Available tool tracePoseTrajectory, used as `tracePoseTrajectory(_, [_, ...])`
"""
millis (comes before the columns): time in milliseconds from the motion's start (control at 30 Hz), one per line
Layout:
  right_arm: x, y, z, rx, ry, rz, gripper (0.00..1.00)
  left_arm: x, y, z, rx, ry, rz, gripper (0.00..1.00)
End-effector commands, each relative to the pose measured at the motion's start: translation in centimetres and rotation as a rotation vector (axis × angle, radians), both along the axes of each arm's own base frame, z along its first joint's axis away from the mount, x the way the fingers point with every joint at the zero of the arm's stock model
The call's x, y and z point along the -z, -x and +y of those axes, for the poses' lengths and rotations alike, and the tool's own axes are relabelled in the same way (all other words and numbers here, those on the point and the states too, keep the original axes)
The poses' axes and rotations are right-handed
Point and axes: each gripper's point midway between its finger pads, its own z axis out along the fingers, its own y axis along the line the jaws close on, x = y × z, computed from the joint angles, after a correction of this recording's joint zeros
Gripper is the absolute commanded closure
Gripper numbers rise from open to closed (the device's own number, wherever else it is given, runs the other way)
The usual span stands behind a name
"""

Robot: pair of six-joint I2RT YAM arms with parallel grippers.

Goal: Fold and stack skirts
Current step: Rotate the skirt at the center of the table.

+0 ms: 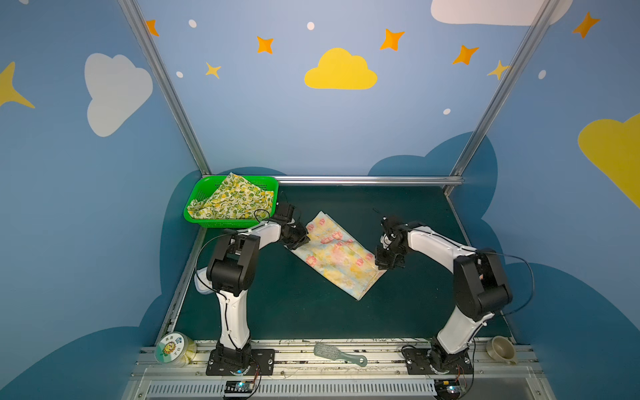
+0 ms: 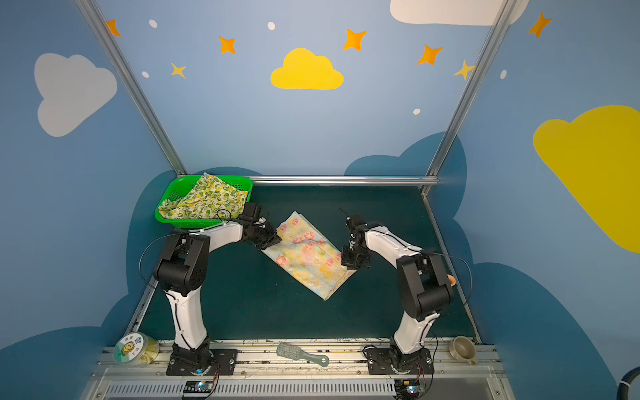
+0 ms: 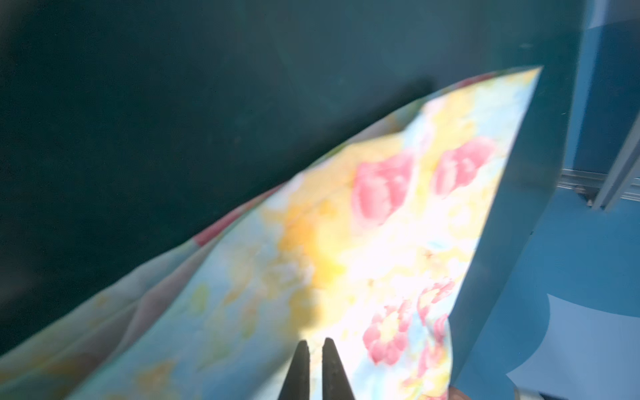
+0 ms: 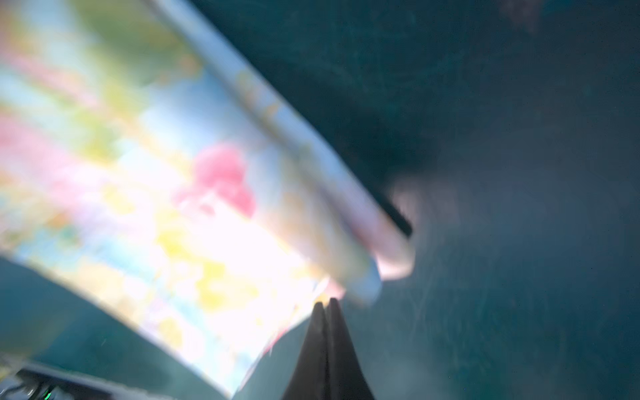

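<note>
While gripping with left pincer [image 3: 315,343] and right pincer [image 4: 325,300], each clenched on an end of the pastel yellow-blue cloth skirt with pink flowers [image 1: 337,254], lift level and together. Hold taut the span between them on the dark green table [image 1: 277,304]; lay edge on edge. Leave, just beyond the left pincer, the cream lemon-print cloth skirt [image 1: 230,202] in the green plastic mesh basket [image 1: 207,222].

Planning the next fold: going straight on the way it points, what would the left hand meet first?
The floral skirt: the left hand seems closed on its edge, and the cloth fills the line ahead; depth past it is unclear.
</note>
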Motion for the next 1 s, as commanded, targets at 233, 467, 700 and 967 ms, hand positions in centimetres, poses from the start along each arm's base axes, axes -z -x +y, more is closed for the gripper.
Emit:
tracePoseTrajectory(233, [0.6,3.4,-1.0,0.077,-0.031,0.008,1.0,-4.2,-2.7,-0.5,0.024,0.026,-0.119,0.87])
tracePoseTrajectory(467, [2.9,2.4,-1.6,0.094,0.012,0.035,1.0,-3.6,-1.4,-2.5,0.087,0.028,-0.109,0.87])
tracePoseTrajectory(700, [4.7,0.5,-2.0,0.1,0.041,0.061,1.0,-3.2,-0.6,-2.2,0.083,0.027,-0.091,0.87])
tracePoseTrajectory(967, [6.0,-2.7,-1.8,0.097,0.051,0.068,1.0,-3.3,-0.3,0.2,0.018,0.038,-0.072,0.87])
